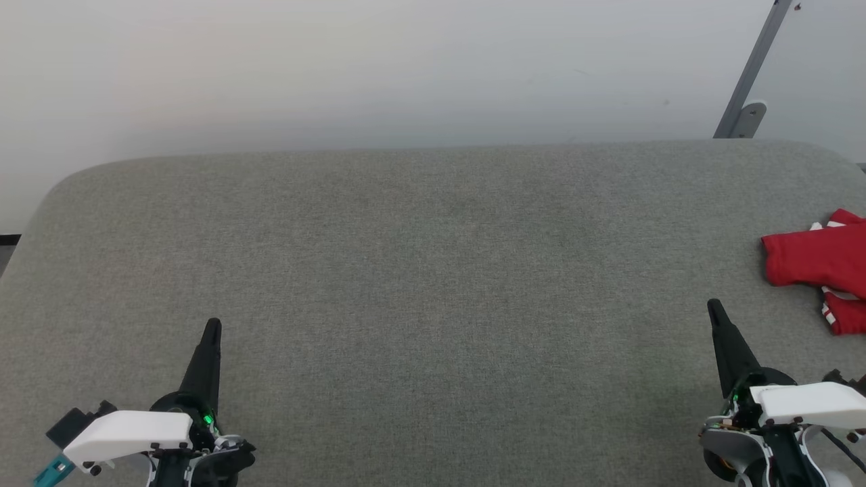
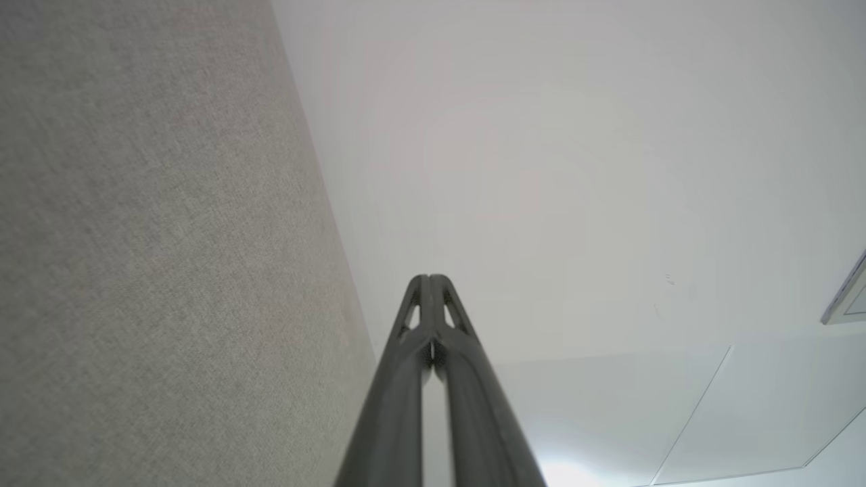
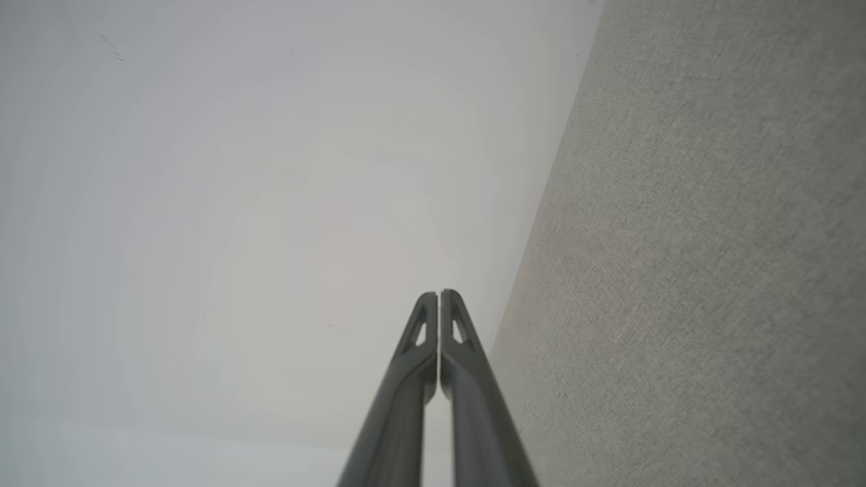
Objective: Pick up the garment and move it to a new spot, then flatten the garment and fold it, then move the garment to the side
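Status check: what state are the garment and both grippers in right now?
garment: compact red bundle lying on the right side of the table, cut off by the frame, not held.
left gripper: shut, empty.
right gripper: shut, empty, apart from the garment.

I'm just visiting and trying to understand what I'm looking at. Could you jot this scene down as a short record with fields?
Surface: grey fabric-covered table, set against a pale wall
Garment: red shirt with white-and-red striped trim, bunched at the table's right side, cut off by the picture edge
Left tool: shut, holding nothing, low over the table
Right tool: shut, holding nothing, near the shirt but apart from it
Contact: neither tool touches the shirt
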